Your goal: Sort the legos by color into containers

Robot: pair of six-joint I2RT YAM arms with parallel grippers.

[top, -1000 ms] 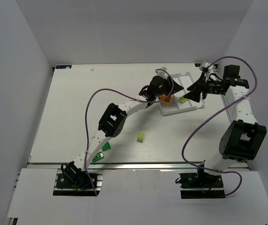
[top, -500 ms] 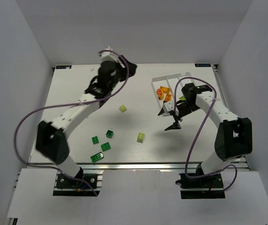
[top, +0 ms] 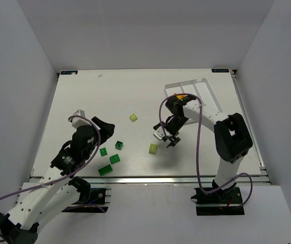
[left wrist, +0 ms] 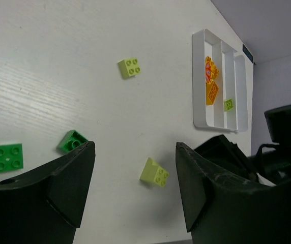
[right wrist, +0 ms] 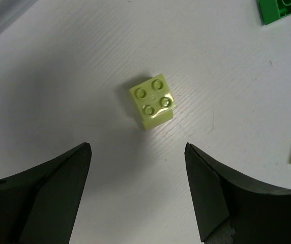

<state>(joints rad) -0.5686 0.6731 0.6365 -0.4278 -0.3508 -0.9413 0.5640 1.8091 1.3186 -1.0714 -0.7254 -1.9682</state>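
Two pale yellow-green legos (top: 153, 148) (top: 134, 117) lie mid-table, and several dark green legos (top: 114, 158) lie at the near left. My right gripper (top: 167, 138) (right wrist: 138, 147) hovers open just beside the nearer yellow-green lego (right wrist: 152, 101), which sits ahead of the fingertips, not between them. My left gripper (top: 106, 127) (left wrist: 134, 147) hangs open and empty above the dark green legos (left wrist: 71, 141). The white tray of containers (top: 186, 84) (left wrist: 194, 81) holds orange legos (left wrist: 210, 76) in one compartment and a yellow-green lego (left wrist: 229, 104) in the middle one.
The right arm lies across the tray's near end in the top view. White walls close in the table on the left, far and right sides. The table's near edge shows at the upper left of the right wrist view.
The left arm has swung back from the far side of the table to the near left. The right gripper has moved from the tray's near end to the yellow-green lego.
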